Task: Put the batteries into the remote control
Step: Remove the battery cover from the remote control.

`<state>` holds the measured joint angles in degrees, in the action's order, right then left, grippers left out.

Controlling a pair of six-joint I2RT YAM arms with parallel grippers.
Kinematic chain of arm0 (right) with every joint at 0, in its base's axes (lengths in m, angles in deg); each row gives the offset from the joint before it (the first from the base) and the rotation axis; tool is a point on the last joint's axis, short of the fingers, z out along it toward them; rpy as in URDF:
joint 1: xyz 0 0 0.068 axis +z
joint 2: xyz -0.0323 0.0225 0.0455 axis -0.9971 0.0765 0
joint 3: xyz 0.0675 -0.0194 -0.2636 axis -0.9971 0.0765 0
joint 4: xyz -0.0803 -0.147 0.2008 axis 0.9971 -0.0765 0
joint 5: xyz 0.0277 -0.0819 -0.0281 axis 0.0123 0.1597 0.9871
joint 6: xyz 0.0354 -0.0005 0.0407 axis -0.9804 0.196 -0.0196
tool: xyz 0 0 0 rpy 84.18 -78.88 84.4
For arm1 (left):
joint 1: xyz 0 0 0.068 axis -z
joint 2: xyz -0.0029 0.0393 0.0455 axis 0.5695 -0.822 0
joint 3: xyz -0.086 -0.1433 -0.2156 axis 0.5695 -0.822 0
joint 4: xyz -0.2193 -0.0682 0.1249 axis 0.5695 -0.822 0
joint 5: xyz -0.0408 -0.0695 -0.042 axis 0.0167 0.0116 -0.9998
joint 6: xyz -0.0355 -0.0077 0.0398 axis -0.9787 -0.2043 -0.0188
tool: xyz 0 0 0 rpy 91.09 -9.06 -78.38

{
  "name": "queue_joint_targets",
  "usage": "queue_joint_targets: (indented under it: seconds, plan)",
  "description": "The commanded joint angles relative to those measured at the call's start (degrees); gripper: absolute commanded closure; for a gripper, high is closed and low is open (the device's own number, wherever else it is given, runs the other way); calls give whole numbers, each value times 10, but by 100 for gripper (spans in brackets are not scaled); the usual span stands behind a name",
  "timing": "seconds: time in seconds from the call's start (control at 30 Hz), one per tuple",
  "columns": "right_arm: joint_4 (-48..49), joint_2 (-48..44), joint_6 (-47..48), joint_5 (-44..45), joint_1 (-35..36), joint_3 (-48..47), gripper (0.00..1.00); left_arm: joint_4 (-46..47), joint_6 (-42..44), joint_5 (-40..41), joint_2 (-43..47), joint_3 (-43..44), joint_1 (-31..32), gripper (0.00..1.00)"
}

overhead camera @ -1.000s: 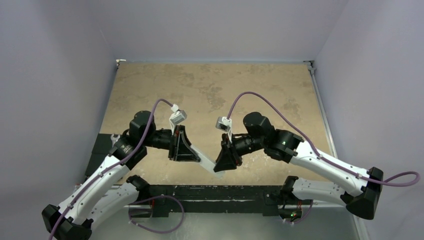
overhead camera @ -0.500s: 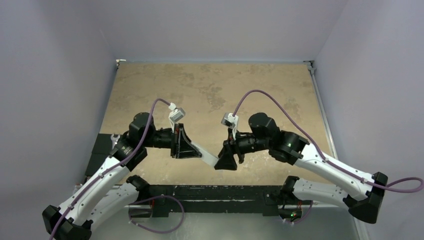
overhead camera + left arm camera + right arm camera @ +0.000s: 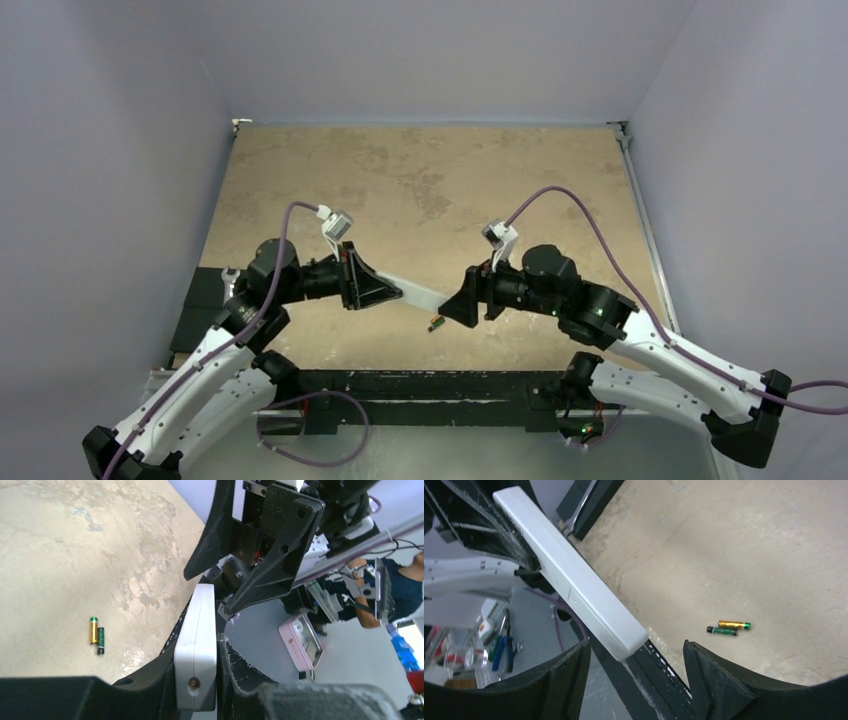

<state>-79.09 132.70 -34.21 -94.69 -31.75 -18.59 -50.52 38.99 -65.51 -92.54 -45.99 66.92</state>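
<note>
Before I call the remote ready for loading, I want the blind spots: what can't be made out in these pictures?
- Remote control: whether its battery bay is open; only plain white sides show in any view.
- Its held end: swallowed by the left gripper in the top view.
- Batteries: plus and minus ends, too small in every view, a mere speck from the top.
</note>
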Motion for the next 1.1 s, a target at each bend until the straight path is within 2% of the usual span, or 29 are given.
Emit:
queue_joint_targets:
  seconds: [0.0,0.23,0.4,0.67,0.9,1.07]
  plan:
    - [72,-21,-88,80,-4,38,26,75,-54,67,15,-32,-4,100]
    - [194,-31,-179,94,-4,99,28,129,-115,129,37,-72,-4,100]
    - [253,-30,-209,95,-4,119,31,183,-167,141,41,-110,-4,100]
    - [257,-26,-220,137,-4,123,34,203,-186,140,35,-119,-4,100]
    - [264,-12,-218,138,-4,119,36,219,-196,129,21,-123,-4,100]
    - [275,-12,-217,133,-4,122,42,219,-195,130,21,-124,-4,100]
